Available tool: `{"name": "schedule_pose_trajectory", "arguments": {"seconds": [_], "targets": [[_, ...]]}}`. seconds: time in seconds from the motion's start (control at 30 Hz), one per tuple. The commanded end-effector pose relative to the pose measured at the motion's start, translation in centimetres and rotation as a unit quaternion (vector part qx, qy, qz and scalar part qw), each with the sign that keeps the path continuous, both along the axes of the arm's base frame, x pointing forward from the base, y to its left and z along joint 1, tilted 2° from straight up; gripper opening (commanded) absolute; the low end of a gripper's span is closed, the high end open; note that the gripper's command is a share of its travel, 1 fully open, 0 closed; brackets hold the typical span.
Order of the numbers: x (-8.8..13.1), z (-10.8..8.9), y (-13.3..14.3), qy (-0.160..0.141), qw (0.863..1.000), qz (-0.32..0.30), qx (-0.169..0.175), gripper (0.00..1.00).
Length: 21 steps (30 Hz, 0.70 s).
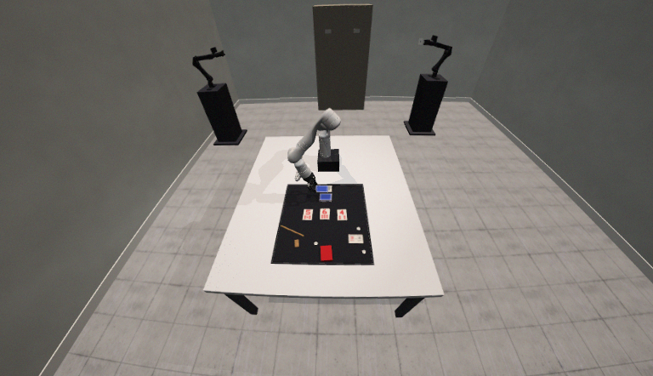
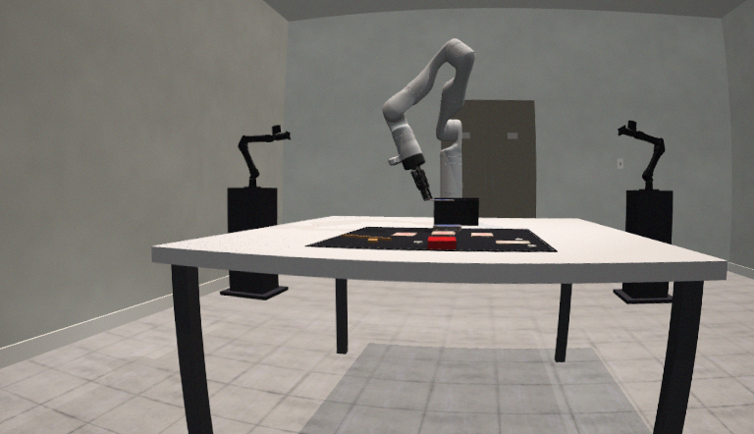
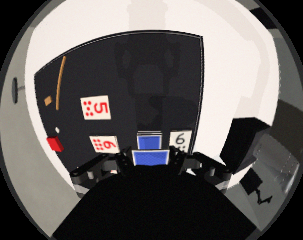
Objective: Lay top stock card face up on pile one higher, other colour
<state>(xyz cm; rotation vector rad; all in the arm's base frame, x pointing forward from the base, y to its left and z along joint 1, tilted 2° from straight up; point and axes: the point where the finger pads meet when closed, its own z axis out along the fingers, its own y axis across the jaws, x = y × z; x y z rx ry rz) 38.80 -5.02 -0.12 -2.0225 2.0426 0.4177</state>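
My gripper point(image 1: 312, 184) point(image 2: 426, 195) point(image 3: 150, 151) is raised over the back of the black mat point(image 1: 288, 255) point(image 2: 333, 243). It is shut on a blue-backed card point(image 1: 323, 188) point(image 3: 150, 158), which it holds flat and face down. Below it lies the blue face-down stock point(image 1: 325, 197) point(image 3: 149, 140). A black 6 point(image 3: 181, 139) lies beside the stock. A row of face-up piles shows a red 5 point(image 1: 307, 213) point(image 3: 95, 107), a red 6 point(image 1: 324, 213) point(image 3: 105, 143) and a red 4 point(image 1: 342, 214).
On the mat there are also a red block point(image 1: 326, 253) point(image 2: 442, 242) point(image 3: 54, 143), a wooden stick point(image 1: 292, 230) point(image 3: 59, 74), a small wooden block point(image 1: 296, 242), a sideways card point(image 1: 354, 238) and small white discs. The arm's black base point(image 1: 328, 160) stands behind the mat on the white table point(image 1: 241, 265).
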Motion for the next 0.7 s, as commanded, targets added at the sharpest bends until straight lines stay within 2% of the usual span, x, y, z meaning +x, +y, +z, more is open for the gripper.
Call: {"name": "schedule_pose_trajectory", "arguments": {"seconds": [0.0, 0.27, 0.67], "targets": [[0.3, 0.8, 0.1, -0.005, 1.0, 0.002, 0.0, 0.71], [0.4, 1.7, 0.1, -0.005, 1.0, 0.002, 0.0, 0.71], [0.4, 1.8, 0.2, -0.005, 1.0, 0.002, 0.0, 0.71]]}}
